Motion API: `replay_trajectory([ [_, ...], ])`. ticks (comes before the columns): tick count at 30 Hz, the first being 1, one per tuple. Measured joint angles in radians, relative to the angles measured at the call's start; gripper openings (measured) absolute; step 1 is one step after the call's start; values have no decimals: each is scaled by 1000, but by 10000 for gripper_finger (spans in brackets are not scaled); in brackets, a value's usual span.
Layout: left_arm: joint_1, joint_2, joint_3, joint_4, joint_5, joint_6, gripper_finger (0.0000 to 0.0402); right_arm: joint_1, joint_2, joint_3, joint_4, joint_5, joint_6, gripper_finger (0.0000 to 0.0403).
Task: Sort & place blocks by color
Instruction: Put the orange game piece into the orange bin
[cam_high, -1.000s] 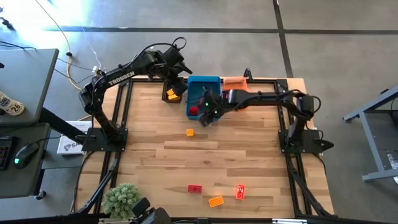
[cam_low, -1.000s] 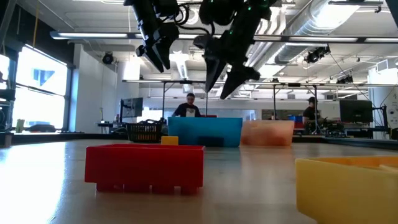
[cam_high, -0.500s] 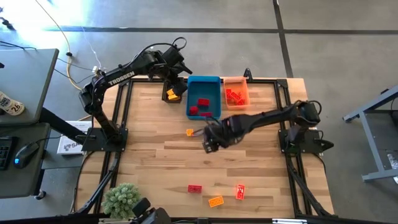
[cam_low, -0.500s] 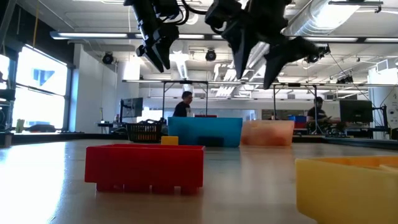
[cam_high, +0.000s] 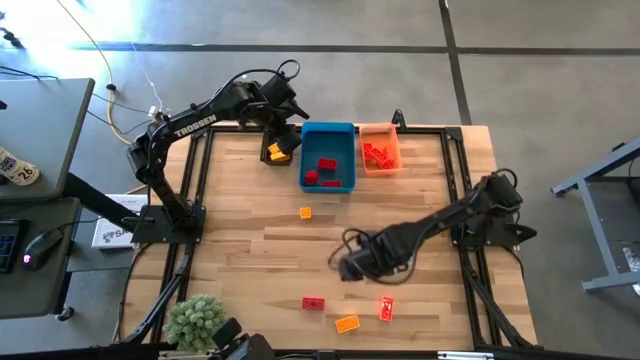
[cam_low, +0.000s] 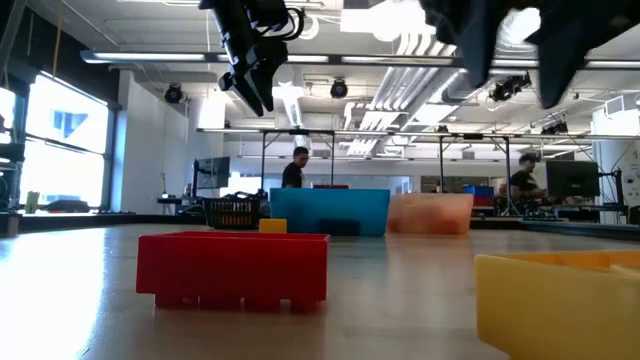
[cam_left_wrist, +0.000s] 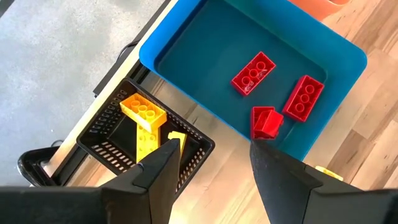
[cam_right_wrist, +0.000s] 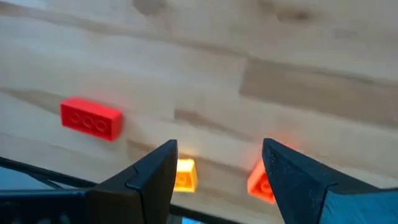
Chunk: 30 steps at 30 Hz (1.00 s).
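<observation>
Nearest the table's front edge lie three loose bricks: a red brick (cam_high: 313, 303), an orange brick (cam_high: 347, 324) and a glowing red-orange brick (cam_high: 386, 308). Just above them the right gripper (cam_high: 352, 266) hangs over bare wood, its fingers spread wide and empty. Farther back, a small orange brick (cam_high: 305, 212) sits alone mid-table. At the far edge stand three bins: the black basket (cam_left_wrist: 112, 134) with yellow bricks (cam_left_wrist: 143, 112), the blue bin (cam_high: 328, 131) holding three red bricks (cam_left_wrist: 254, 73), and the orange bin (cam_high: 380, 133) with what look like orange-red pieces. The left gripper (cam_left_wrist: 208, 155) hovers over the seam between basket and blue bin, fingers apart, carrying nothing.
</observation>
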Motion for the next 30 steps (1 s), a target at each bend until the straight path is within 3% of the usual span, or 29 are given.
replay_trajectory([
  [15, -22, 0, 0, -1, 0, -10, 184, 242, 10, 0, -37, 159, 289, 222],
  [30, -86, 0, 0, 0, 0, -27, 184, 333, 108, 0, -44, 155, 473, 222],
])
